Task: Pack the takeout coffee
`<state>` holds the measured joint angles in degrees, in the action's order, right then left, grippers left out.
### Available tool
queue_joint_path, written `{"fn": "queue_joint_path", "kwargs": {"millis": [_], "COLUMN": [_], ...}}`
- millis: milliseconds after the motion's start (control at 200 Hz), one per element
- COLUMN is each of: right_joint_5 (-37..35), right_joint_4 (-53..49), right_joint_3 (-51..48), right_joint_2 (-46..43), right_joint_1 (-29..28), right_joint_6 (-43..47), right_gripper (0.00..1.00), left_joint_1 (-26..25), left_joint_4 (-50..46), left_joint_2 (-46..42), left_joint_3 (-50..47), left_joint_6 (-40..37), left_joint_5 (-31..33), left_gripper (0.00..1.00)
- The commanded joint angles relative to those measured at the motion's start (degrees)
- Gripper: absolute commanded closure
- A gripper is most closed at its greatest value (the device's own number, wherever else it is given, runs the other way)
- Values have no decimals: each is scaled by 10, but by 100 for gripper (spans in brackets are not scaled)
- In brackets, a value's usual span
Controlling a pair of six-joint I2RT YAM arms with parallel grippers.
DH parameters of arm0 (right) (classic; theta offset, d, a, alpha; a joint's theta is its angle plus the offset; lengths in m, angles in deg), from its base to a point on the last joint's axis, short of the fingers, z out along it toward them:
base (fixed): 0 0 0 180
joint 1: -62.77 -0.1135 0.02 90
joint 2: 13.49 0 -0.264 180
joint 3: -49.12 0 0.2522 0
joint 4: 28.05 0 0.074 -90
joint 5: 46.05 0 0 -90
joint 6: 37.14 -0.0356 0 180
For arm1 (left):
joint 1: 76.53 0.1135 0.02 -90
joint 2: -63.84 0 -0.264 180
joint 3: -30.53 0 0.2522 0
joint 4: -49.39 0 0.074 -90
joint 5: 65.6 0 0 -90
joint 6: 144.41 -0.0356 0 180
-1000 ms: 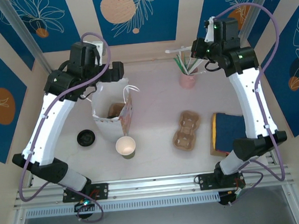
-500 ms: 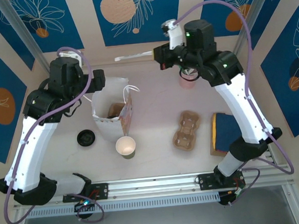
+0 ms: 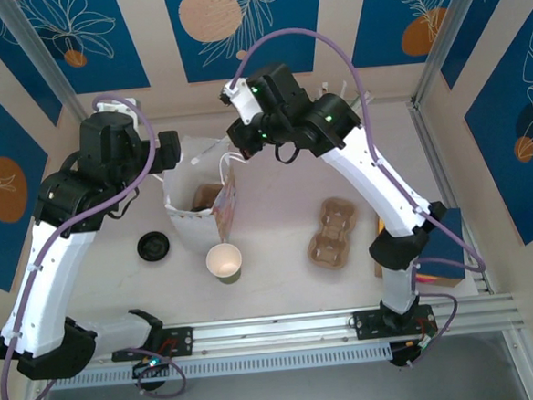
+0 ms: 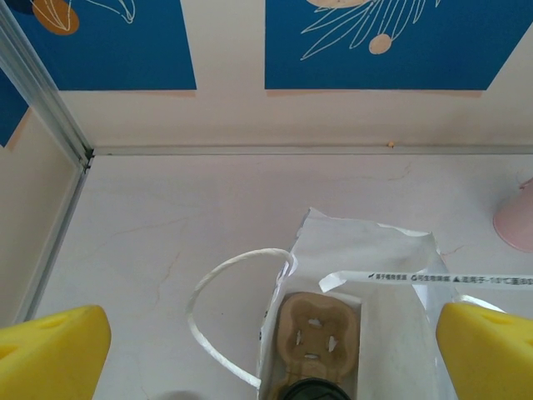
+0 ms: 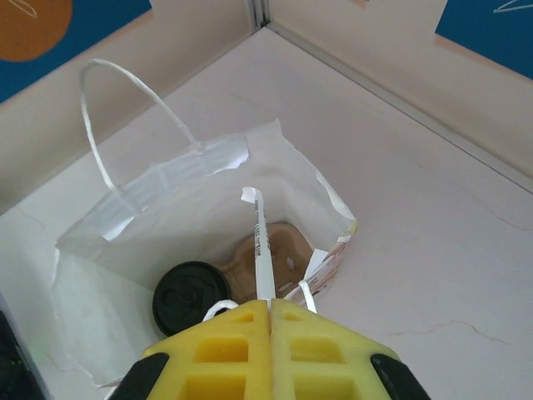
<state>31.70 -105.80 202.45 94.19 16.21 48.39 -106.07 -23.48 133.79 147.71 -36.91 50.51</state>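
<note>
my right pincer [image 5: 271, 307], clamped on a wrapped straw [image 5: 261, 242], had swung along the desk's far edge to above the bag [image 5: 166, 179], where the lidded coffee [image 5: 190, 296] already sat; left pincer [image 4: 271, 350] wide.

I see one row of small dark characters printed along the white straw wrapper [image 4: 433, 279]. They are too small for me to read, so no text is legible.
</note>
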Motion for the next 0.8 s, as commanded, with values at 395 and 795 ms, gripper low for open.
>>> {"fn": "queue_joint_path", "kwargs": {"millis": [395, 795], "right_joint_5": [71, 88], "right_joint_4": [1, 11], "right_joint_3": [102, 110], "right_joint_2": [134, 122], "right_joint_1": [16, 28], "right_joint_6": [20, -17], "right_gripper": [100, 43], "left_joint_1": [0, 1], "left_joint_4": [-18, -43], "left_joint_2": [-11, 20], "left_joint_3": [-8, 12], "left_joint_6": [-1, 6], "left_joint_5": [1, -51], "left_gripper": [0, 0]}}
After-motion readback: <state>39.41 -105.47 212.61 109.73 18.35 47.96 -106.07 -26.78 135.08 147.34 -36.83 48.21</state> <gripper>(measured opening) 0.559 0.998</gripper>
